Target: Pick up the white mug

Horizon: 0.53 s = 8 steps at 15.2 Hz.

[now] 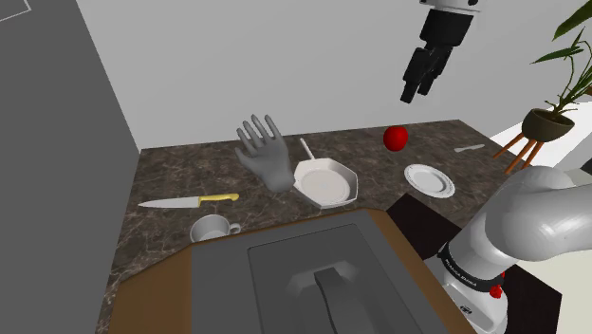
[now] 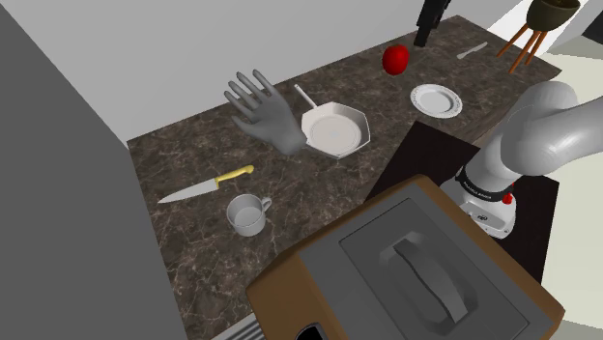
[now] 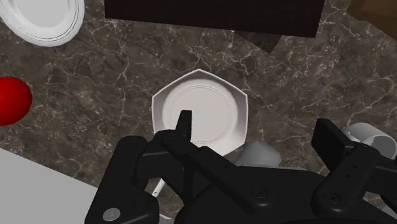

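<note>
Jaws are standing wide apart on the all-black two-finger gripper [image 1: 415, 93], clasping nothing, and I am watching it hang high over the dark marbled stone countertop [image 1: 180, 176]. Going down in size, the white angular pan [image 1: 325, 182] is lying mid-counter, with the grey glove-shaped hand [image 1: 264, 152] just beside it. The yellow-handled kitchen knife [image 1: 185, 201] is lying toward the shoulder view's left, and the small round white plate [image 1: 429, 179] toward its right. The white handled mug [image 1: 211, 229] is sitting upright near the knife, just behind the brown-and-grey box and well apart from the gripper. The small red round fruit [image 1: 396, 139] is resting farthest back. I am judging nothing done yet: approaching, descending, closing and lifting are all remaining.
</note>
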{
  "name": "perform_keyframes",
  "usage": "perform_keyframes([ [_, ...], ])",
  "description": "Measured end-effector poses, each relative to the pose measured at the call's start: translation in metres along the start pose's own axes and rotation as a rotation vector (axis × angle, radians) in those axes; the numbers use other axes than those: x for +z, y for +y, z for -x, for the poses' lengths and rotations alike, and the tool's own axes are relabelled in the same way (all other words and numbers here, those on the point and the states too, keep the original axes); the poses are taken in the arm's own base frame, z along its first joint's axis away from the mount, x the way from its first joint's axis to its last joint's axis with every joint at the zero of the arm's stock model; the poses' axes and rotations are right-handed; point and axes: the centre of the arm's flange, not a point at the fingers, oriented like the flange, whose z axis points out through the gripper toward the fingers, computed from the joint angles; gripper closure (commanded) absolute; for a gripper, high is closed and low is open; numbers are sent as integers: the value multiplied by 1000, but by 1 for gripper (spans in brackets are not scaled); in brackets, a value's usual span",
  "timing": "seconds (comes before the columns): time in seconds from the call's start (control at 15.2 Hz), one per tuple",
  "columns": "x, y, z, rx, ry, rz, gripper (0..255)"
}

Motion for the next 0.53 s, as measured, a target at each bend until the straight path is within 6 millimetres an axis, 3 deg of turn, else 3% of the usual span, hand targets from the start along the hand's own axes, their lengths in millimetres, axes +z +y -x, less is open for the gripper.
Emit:
perform_keyframes([
  [0.2, 7, -11, -5, 1, 0, 3, 0],
  [0.53, 44, -61, -28, 8, -1, 12, 0],
])
